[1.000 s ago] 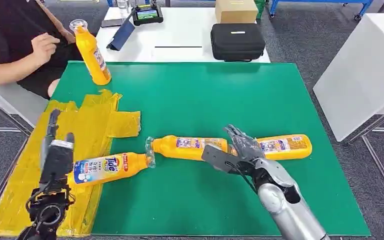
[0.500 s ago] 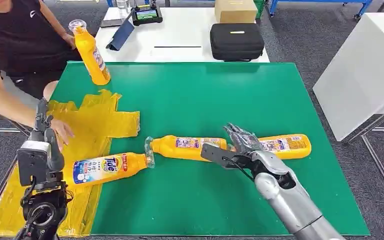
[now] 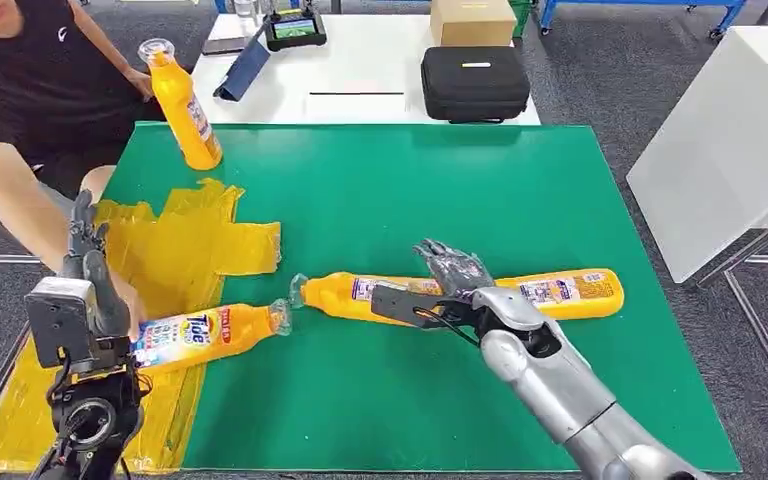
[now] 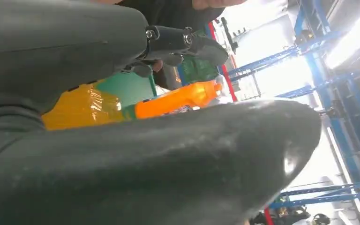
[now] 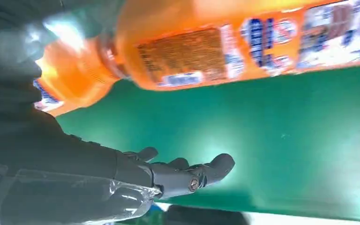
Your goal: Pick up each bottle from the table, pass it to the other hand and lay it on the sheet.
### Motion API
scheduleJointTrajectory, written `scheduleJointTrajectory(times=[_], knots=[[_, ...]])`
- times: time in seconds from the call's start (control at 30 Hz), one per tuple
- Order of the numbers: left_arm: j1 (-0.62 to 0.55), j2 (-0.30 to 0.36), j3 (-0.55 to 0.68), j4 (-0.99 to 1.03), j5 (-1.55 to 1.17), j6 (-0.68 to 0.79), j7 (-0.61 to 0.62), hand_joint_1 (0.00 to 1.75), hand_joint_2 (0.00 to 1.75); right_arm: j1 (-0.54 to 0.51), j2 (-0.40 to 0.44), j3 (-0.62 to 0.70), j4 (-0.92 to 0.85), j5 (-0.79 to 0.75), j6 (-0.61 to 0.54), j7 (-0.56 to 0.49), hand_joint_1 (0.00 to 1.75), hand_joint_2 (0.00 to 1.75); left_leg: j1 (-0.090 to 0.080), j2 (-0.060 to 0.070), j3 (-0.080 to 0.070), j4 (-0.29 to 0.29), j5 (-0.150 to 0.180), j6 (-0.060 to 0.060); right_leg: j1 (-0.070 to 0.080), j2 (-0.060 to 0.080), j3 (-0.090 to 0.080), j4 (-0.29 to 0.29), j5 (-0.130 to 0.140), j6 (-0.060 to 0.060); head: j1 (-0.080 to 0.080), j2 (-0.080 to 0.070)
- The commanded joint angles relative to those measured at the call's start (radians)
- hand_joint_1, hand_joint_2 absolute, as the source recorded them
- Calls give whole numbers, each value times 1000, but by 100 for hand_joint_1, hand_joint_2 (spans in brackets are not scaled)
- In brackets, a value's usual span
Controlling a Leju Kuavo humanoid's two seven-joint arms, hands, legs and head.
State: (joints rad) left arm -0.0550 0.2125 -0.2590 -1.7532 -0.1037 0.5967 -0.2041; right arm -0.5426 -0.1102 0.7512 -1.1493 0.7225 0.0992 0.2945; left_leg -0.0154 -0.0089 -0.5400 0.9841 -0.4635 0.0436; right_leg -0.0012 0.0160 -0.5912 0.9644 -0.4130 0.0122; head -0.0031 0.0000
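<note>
My right hand has its fingers spread above the middle bottle on the green mat, holding nothing. My left hand is raised with fingers apart, empty, beside another bottle lying half on the yellow sheet.

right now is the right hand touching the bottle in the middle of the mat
Apart. In the right wrist view the right hand is spread open, with bare green mat between its fingers and the bottle.
</note>
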Motion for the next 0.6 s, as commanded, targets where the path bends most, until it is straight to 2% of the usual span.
scheduleJointTrajectory(times=[0.03,0.2,0.6], knots=[[-43,3,-45,77,33,16,-15,0,0,-103,60,125,209,-30,7,-22,0,175,2,2,7,-1,-2,-6,2,-1,7,-1,-2,0,0,0],[-42,6,-47,72,35,18,-15,0,0,-105,61,133,221,-37,1,-25,0,175,1,1,3,-1,0,-2,1,0,2,-1,0,0,0,0],[0,15,-58,25,76,33,-38,0,0,-81,68,181,349,-65,1,-15,0,175,1,1,5,-1,-1,-4,1,-1,5,-1,-1,0,0,0]])
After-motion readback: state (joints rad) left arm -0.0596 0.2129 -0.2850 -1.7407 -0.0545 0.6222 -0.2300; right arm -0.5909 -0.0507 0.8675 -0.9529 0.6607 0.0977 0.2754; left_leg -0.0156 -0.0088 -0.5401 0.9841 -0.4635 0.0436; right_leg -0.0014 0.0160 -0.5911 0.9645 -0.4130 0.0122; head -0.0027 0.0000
